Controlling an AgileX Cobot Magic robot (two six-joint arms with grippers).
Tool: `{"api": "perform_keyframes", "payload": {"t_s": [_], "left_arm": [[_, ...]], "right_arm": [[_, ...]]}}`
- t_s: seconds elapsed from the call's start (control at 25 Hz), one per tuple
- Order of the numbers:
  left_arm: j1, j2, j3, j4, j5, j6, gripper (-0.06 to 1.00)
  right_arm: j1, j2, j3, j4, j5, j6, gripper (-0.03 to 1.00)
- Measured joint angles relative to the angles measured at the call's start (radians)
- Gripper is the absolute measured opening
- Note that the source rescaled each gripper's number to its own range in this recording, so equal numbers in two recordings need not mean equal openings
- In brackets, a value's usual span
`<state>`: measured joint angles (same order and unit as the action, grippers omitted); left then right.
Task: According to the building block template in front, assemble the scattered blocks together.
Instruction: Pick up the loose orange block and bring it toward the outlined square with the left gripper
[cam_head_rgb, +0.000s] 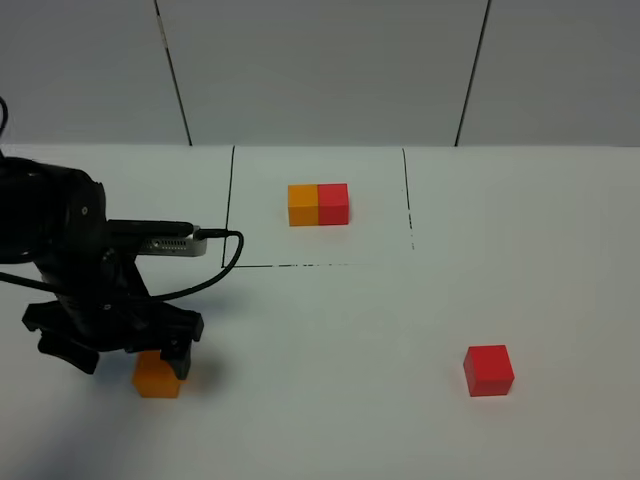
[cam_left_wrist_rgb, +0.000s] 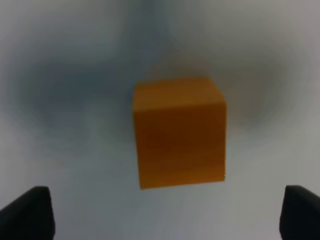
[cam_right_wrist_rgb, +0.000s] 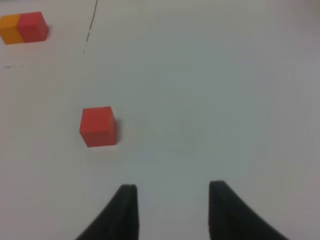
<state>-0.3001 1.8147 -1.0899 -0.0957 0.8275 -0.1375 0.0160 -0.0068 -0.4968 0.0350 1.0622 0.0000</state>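
Observation:
The template, a joined orange-red pair (cam_head_rgb: 319, 204), sits inside the marked square at the back; it also shows in the right wrist view (cam_right_wrist_rgb: 23, 27). The loose orange cube (cam_head_rgb: 157, 376) lies at the front left, partly under my left gripper (cam_head_rgb: 130, 352). In the left wrist view the orange cube (cam_left_wrist_rgb: 179, 132) lies ahead of the wide-open fingers (cam_left_wrist_rgb: 27, 212), not held. The loose red cube (cam_head_rgb: 489, 370) lies at the front right. In the right wrist view the red cube (cam_right_wrist_rgb: 98, 126) lies ahead and to one side of my open, empty right gripper (cam_right_wrist_rgb: 170, 197).
A black line square (cam_head_rgb: 232, 200) is drawn on the white table around the template. The left arm's cable (cam_head_rgb: 225, 262) loops over the table near that square's corner. The right arm does not show in the high view.

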Motion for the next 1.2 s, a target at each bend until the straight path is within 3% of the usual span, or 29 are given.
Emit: {"api": "perform_keyframes", "payload": {"t_s": [0.44, 0.88, 1.2], "left_arm": [[0.0, 0.006, 0.094, -0.023, -0.183, -0.012, 0.85], [0.0, 0.086, 0.1, -0.023, -0.243, -0.012, 0.83], [0.0, 0.12, 0.1, -0.019, -0.264, -0.013, 0.76]], "right_arm": [[0.0, 0.0, 0.0, 0.0, 0.0, 0.0, 0.0], [0.0, 0.0, 0.0, 0.0, 0.0, 0.0, 0.0], [0.0, 0.0, 0.0, 0.0, 0.0, 0.0, 0.0]]}}
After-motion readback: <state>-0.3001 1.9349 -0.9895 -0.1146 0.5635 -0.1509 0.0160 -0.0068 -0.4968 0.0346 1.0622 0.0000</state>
